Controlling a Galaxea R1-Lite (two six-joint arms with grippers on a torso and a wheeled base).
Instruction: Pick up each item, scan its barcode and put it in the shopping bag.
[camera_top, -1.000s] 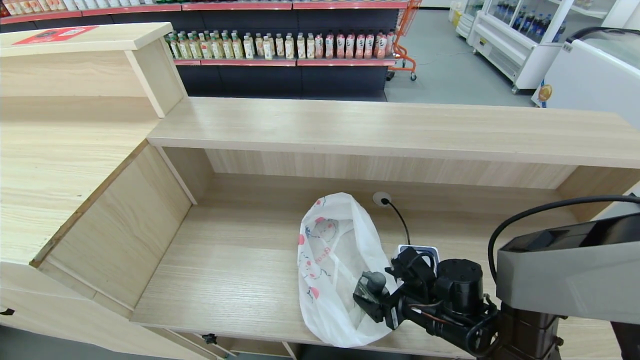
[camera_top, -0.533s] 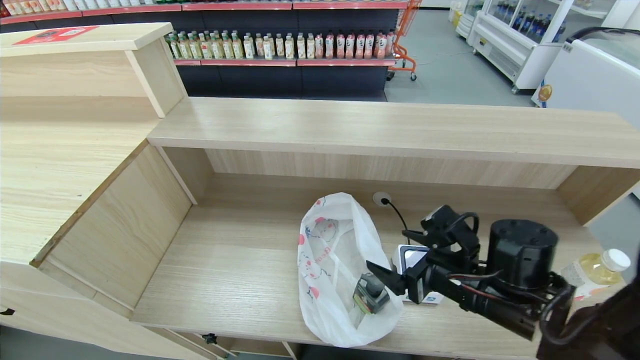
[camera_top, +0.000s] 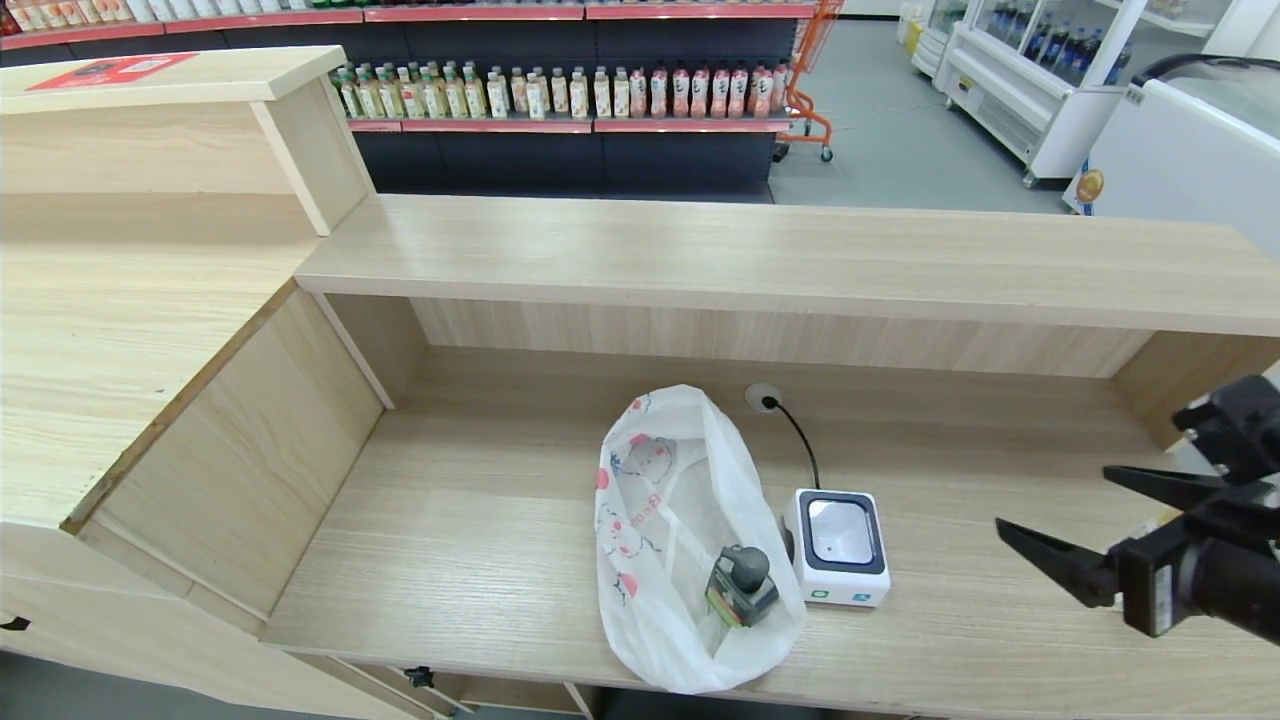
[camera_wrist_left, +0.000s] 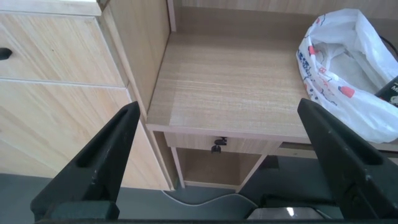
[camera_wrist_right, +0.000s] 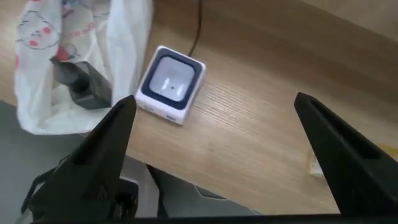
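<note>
A white shopping bag (camera_top: 660, 510) with red print lies open on the lower counter, and a dark bottle with a grey cap (camera_top: 742, 585) rests inside it near the mouth. A white barcode scanner (camera_top: 838, 545) stands just right of the bag. My right gripper (camera_top: 1055, 500) hovers open and empty above the counter, well to the right of the scanner. Its wrist view looks down on the scanner (camera_wrist_right: 169, 84), the bag (camera_wrist_right: 127, 43) and the bottle (camera_wrist_right: 81, 87) past the right gripper (camera_wrist_right: 214, 106). My left gripper (camera_wrist_left: 217, 109) is open and empty, held above counter height beyond the counter's front-left edge, with the bag (camera_wrist_left: 342, 68) off to one side.
A raised ledge (camera_top: 780, 260) runs along the back and a wooden side wall (camera_top: 240, 450) closes the left. The scanner's black cable (camera_top: 800, 440) leads to a hole in the counter. Drawers (camera_wrist_left: 56, 56) sit below the front edge. A small pale object (camera_wrist_right: 314, 167) lies on the counter.
My right gripper let go of the dark bottle, which now lies in the bag, then drew back to the right with its fingers open, uncovering the scanner.
</note>
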